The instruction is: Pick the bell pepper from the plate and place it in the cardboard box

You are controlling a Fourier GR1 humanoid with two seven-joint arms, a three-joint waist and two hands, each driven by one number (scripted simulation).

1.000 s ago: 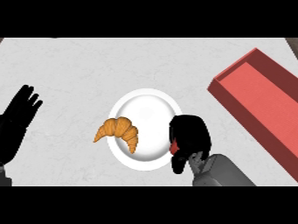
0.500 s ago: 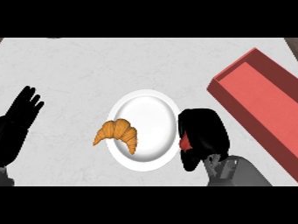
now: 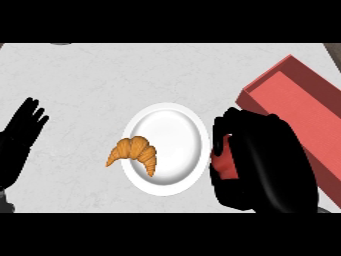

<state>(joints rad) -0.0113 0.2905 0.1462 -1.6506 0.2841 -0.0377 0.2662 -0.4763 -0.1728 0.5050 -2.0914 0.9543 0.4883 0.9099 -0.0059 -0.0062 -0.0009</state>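
Bell pepper (image 3: 223,162) in right hand (image 3: 258,160), croissant (image 3: 134,154) overhanging plate (image 3: 169,125).

One camera only, set at the robot's head. It looks steeply down, close over the pale grey speckled tabletop (image 3: 92,80). Both forearms enter from the lower edge.

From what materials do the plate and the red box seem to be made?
The plate looks like glazed ceramic: white, smooth, with a soft sheen. The box looks like matte cardboard, perhaps plastic: flat red walls with no shine.
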